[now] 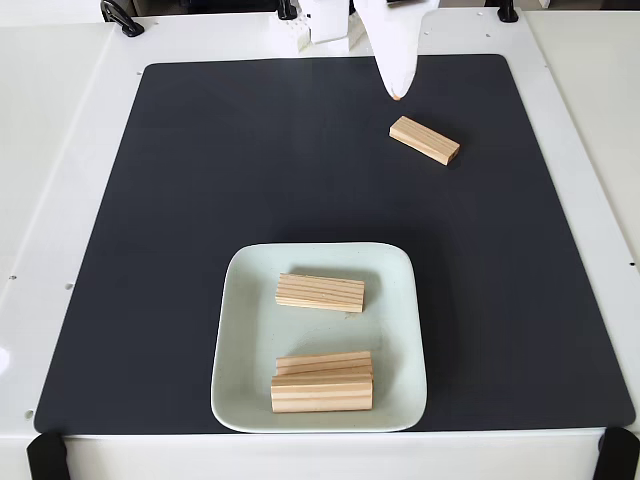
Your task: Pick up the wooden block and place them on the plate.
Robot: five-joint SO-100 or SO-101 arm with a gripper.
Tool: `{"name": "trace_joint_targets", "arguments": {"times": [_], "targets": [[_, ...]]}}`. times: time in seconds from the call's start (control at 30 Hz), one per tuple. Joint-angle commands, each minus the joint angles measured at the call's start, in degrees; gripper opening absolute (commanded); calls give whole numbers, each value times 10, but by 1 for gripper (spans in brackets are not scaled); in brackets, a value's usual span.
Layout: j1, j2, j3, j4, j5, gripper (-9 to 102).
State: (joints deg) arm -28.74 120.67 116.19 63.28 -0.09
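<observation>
One wooden block [425, 140] lies at a slant on the black mat, upper right. My white gripper [398, 94] reaches down from the top edge. Its tip hovers just up and left of that block without touching it, and its fingers read as one closed taper with nothing in them. The pale mint plate [240, 330] sits at the front centre of the mat. On the plate one block [320, 292] lies flat in the upper half. Two more blocks [322, 382] rest tight together in the lower half, one partly overlapping the other.
The black mat [200, 200] covers most of the white table [60, 150]. Black clamps hold the table's front corners [45, 455] and back edge [120, 18]. The arm's white base [320, 25] stands at the top centre.
</observation>
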Motion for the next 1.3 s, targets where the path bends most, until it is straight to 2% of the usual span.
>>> {"name": "trace_joint_targets", "arguments": {"times": [0.0,0.13,0.23,0.4,0.47,0.7,0.87,0.97,1.07,1.13,1.27], "targets": [[-31,-38,-93,99,3,0],[-77,-145,-189,210,26,0],[-96,-222,-261,243,36,0],[-98,-288,-338,237,-106,0],[-99,-295,-333,240,-199,0],[-73,-289,-257,238,-683,0],[-57,-291,-244,238,-972,0],[-43,-290,-226,223,-984,0],[-39,-290,-201,163,-982,2],[-35,-290,-186,119,-982,10],[-28,-290,-155,63,-991,35]]}}
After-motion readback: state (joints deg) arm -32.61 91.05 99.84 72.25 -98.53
